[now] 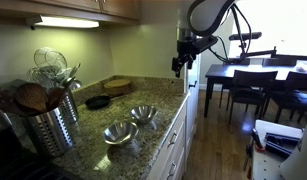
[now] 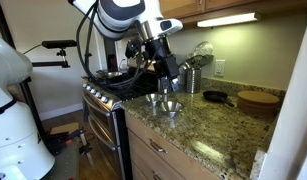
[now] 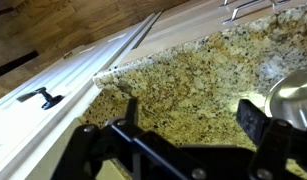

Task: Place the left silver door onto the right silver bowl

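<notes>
Two silver bowls sit side by side on the speckled granite counter point(image 1: 143, 98). In an exterior view one bowl point(image 1: 120, 132) is nearer the camera and its neighbour point(image 1: 144, 114) lies just behind it. They also show in an exterior view as one bowl point(image 2: 153, 99) and its neighbour point(image 2: 170, 106). My gripper point(image 1: 179, 63) hangs above the counter, apart from the bowls. It hovers high and off to one side of them in an exterior view point(image 2: 173, 82). In the wrist view the gripper point(image 3: 193, 118) is open and empty over bare granite. One bowl's rim point(image 3: 293, 95) shows at the right edge.
A metal utensil holder point(image 1: 48, 125) with whisks and wooden spoons stands on the counter. A black skillet point(image 1: 97, 101) and a wooden board point(image 1: 119, 86) lie near the wall. A stove point(image 2: 103, 95) adjoins the counter. A dining table point(image 1: 248, 72) with chairs stands beyond the counter's end.
</notes>
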Controlling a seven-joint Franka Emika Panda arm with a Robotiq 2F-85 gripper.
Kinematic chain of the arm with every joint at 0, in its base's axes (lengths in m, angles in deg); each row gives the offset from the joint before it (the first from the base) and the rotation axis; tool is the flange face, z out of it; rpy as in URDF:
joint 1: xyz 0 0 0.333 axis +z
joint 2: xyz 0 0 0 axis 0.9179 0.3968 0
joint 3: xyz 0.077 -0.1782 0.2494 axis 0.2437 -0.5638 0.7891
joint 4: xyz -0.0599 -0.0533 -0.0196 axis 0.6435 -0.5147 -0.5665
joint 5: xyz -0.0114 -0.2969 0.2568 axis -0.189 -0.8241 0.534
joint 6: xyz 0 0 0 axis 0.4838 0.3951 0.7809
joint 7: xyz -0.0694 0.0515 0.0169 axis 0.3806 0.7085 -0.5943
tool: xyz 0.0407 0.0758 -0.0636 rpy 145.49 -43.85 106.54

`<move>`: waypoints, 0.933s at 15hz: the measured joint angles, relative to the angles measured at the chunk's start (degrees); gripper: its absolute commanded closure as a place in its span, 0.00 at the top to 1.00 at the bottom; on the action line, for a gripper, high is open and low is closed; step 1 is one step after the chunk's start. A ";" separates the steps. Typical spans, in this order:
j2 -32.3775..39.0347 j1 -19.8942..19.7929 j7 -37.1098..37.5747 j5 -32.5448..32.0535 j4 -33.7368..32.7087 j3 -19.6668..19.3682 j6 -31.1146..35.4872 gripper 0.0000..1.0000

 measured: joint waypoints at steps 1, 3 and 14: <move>0.00 0.00 0.00 0.00 0.00 0.00 0.00 1.00; 0.00 0.00 0.00 0.00 0.00 0.00 0.00 1.00; 3.76 7.10 -0.60 2.44 -2.81 0.90 0.03 1.00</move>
